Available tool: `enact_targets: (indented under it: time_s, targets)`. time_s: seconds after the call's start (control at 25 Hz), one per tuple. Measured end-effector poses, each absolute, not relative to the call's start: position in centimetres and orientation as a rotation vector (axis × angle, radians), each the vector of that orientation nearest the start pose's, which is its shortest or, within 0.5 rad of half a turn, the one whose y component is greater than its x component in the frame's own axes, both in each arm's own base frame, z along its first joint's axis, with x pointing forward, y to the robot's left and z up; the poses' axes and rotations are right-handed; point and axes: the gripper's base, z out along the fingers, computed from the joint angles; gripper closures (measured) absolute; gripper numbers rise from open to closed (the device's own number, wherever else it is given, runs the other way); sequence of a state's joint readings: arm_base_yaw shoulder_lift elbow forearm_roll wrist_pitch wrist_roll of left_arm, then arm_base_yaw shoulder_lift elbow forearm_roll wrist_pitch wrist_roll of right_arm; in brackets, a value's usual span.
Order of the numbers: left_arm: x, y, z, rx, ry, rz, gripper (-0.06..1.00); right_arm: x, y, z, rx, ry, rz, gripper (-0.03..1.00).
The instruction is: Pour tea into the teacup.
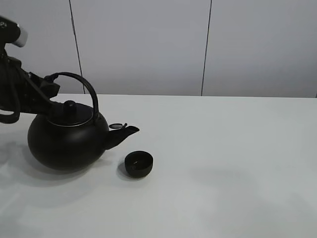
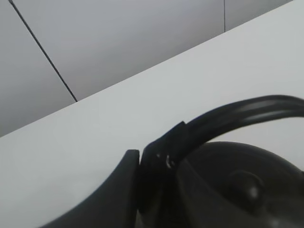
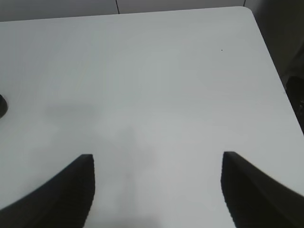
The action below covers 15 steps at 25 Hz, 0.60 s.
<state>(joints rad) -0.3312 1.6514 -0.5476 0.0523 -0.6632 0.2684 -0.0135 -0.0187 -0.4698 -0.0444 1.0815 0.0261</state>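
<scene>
While the black kettle point(image 1: 67, 141) hangs just above the worktop with the left claw point(image 2: 159, 159) clenched on its arched handle point(image 1: 85, 84), the right claw point(image 3: 156, 185) hangs released and empty. The small teacup point(image 1: 138, 163) sits near the spout point(image 1: 125, 132), so a hasty tilt could send tea past its narrow rim.

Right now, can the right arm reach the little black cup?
Probably yes. The right gripper is open over the table, and nothing lies between it and the teacup; the kettle is on the cup's far side.
</scene>
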Motion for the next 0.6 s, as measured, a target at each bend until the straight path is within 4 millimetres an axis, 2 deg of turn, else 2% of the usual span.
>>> enact_targets:
  time_s: [0.2,0.6]
  targets:
    - [28.23,-9.99,16.99,0.63,1.817,-0.039,0.82,-0.52,-0.35,26.72,0.043,2.076,-0.046,0.45]
    - [28.19,-10.0,16.86,0.742,1.793,0.036,0.82,-0.52,-0.35,26.72,0.043,2.076,-0.046,0.45]
